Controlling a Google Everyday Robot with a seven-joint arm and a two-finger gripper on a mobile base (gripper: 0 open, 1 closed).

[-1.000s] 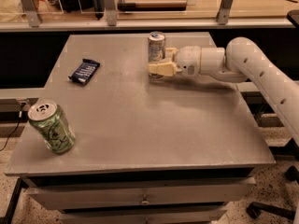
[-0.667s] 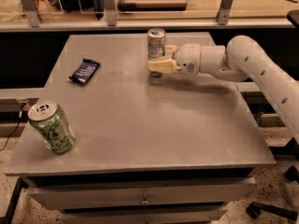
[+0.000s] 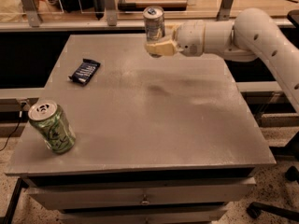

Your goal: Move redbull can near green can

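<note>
The redbull can (image 3: pixel 153 23), slim and silver-blue with a silver top, is held upright in my gripper (image 3: pixel 159 46) above the far middle of the grey table (image 3: pixel 154 115). The gripper is shut on the can's lower part, and the white arm (image 3: pixel 243 34) reaches in from the right. The can is lifted clear of the tabletop. The green can (image 3: pixel 51 127), stout and light green with dark markings, stands at the near left corner of the table, far from the gripper.
A dark blue snack bar wrapper (image 3: pixel 84 71) lies on the table's left side. A shelf rail with metal posts (image 3: pixel 107 6) runs behind the table. Drawers (image 3: pixel 145 197) sit below the front edge. A chair base (image 3: pixel 275 209) stands at the lower right.
The gripper has lifted the redbull can off the table and carried it higher; the green can and the wrapper have not moved.
</note>
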